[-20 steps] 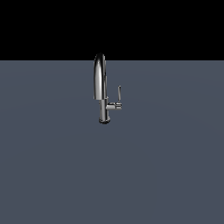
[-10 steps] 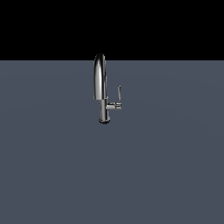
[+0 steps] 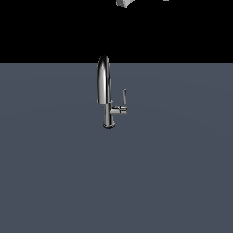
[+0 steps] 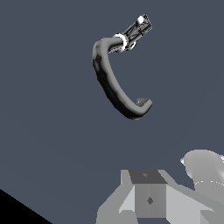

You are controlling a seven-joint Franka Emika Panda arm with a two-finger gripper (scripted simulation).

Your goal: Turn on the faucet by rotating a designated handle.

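A flat, matte slate-grey worktop [image 3: 173, 173] fills the lower part of the exterior view, meeting a plain black background along a straight horizon. The chrome faucet [image 3: 104, 91] stands upright on it well in front of the far edge, its arched spout rising above that horizon and its round dark base resting on the grey surface. The handle [image 3: 124, 97], a slim upright lever, sits on a short side stem toward the exterior view's right. A pale fragment of the arm [image 3: 123, 3] shows at the upper border, well apart from the faucet. In the wrist view the gripper [image 4: 148, 199] body shows at the bottom edge, well apart from the curved spout [image 4: 109, 83]; its fingers are out of frame, so their state cannot be told.
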